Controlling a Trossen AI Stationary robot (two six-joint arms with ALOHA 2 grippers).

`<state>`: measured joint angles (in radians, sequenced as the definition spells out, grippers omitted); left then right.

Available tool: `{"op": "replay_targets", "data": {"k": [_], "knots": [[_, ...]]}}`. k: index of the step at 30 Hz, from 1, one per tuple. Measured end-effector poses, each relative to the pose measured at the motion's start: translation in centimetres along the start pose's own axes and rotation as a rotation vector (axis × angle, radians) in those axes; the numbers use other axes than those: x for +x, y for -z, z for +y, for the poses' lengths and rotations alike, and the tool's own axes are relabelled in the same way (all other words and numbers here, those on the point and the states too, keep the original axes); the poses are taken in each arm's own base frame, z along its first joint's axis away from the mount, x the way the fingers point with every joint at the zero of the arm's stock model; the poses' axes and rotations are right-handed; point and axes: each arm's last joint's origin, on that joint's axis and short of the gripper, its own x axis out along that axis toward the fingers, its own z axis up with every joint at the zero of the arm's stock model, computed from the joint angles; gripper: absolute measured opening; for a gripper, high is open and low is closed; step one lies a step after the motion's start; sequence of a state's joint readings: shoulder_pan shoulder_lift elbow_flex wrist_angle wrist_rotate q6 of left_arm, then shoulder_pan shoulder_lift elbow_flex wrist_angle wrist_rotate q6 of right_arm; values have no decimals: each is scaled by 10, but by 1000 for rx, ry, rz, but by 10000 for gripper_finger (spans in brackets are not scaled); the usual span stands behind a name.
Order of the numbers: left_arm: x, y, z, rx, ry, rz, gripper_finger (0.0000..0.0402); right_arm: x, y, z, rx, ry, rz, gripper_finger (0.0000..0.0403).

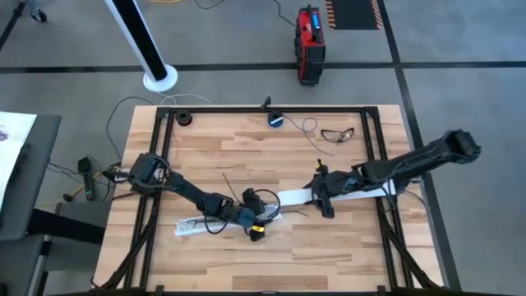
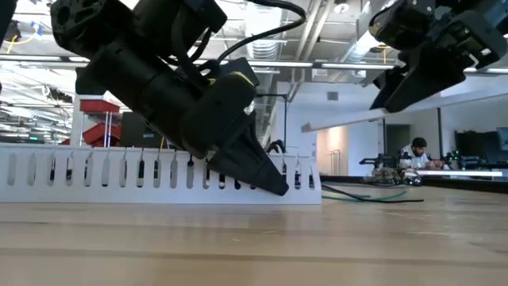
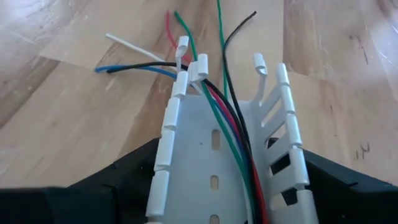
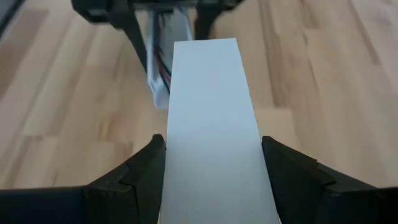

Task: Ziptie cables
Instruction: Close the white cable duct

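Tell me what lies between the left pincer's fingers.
The white slotted duct with the cables running along its channel sits between the left pincer fingers, per the left wrist view.

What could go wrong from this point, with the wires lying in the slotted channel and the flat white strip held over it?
1. The wires fan out past the end of the slotted channel; some leave through its side slots, so they may get pinched or slip out.
2. The right gripper holds the flat white strip only at one point part-way along, so it may tilt and miss the channel.
3. The left gripper straddles the channel and may block the strip.
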<state>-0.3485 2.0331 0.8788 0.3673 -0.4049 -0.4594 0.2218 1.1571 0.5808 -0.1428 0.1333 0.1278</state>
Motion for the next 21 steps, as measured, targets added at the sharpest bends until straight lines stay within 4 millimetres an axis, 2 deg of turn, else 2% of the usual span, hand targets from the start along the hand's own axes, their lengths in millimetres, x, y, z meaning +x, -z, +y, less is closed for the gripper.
{"op": "replay_targets", "data": {"k": [8,21], "knots": [[1,-4,-1,-60,-24,-81,265,19,2,4,-32,-59,18,222],[0,-7,-1,-218,-64,-157,263,40,14,7,-59,-130,45,222]]}}
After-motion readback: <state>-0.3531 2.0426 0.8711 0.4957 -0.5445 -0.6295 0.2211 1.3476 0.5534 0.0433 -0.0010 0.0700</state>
